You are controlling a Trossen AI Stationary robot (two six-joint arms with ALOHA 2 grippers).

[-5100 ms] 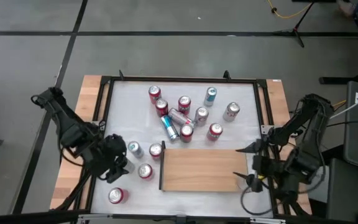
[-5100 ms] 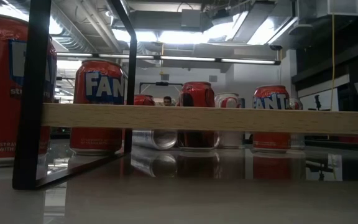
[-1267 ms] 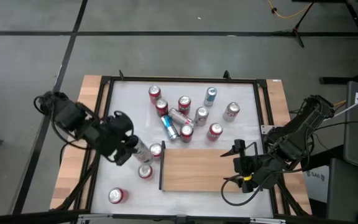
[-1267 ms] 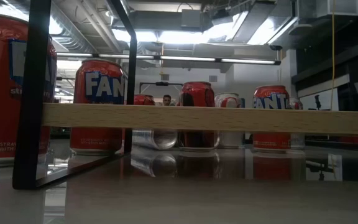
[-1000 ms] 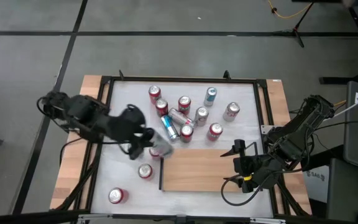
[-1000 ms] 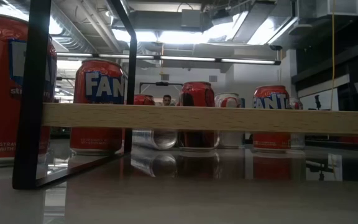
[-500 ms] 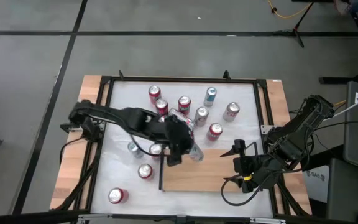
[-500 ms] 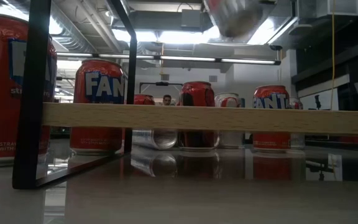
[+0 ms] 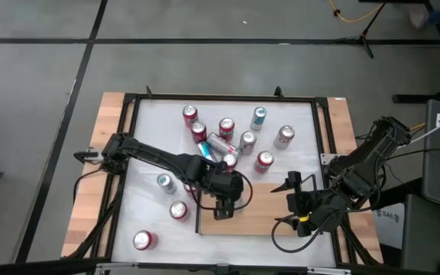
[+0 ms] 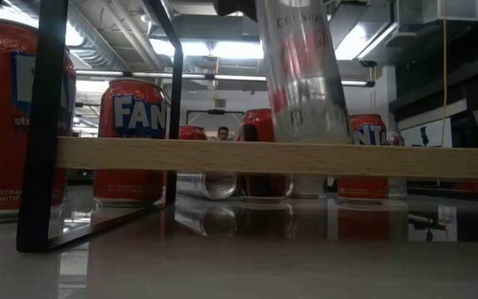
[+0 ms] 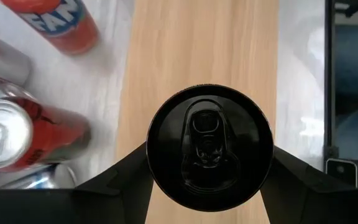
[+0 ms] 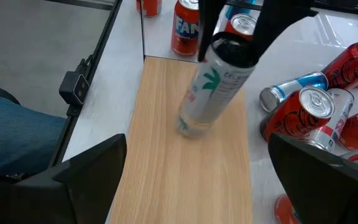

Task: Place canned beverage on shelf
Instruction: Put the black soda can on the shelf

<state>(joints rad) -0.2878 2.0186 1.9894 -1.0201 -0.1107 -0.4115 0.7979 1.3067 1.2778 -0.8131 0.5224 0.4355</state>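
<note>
A slim silver can with red print and a black top hangs tilted over the left part of the shelf, a light wooden board with black end rails. My left gripper is shut on it from above. In the low view the can reaches down to the board's top edge. I cannot tell whether its bottom touches the wood. My right gripper stands open over the shelf's right end, apart from the can. My left gripper pinches the can's black top end between its two fingers, one on each side of the rim. The fingers come slanting down from above and from the table's left. The can hangs below them, leaning, its bottom at the board.
Several red, silver and blue cans stand and lie in a cluster beyond the shelf's far edge. Four more cans stand left of the shelf, one close to its left rail. A black frame borders the white tabletop.
My left gripper has carried the can from the table's left toward the right and down, from beside the cluster to over the shelf's left part, rolling as it went. The can has come down into the low view, nearer upright. My right gripper has moved a little to the left and turned.
</note>
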